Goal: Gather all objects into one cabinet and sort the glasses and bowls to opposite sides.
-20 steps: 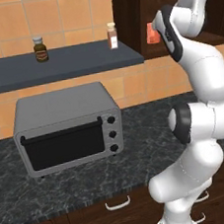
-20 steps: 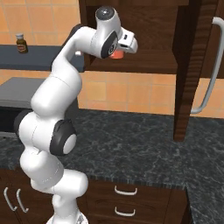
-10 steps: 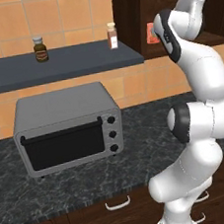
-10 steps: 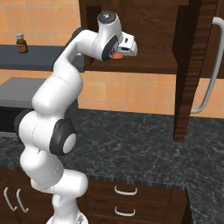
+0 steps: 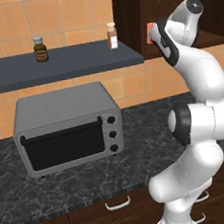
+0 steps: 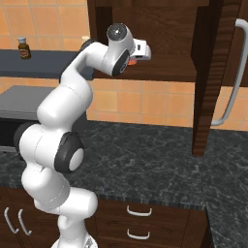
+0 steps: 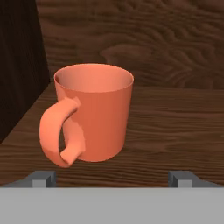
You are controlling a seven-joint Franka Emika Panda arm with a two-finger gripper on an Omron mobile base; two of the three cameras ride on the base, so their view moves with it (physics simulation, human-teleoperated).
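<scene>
Hand view | smooth orange cup (image 7: 94,114), looped handle, wood-grain cupboard floor (image 7: 175,131) | end effector (image 7: 112,178) spread

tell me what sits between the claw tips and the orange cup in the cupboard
Nothing: in the hand view only bare wooden cupboard floor lies between the open claw and the orange cup, whose handle faces the camera.

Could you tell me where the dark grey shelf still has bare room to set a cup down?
The grey shelf is bare left of the brown bottle, between it and the pinkish-brown bottle with a white label, and along the front edge. Only its right end by the wooden cupboard is tight.
</scene>
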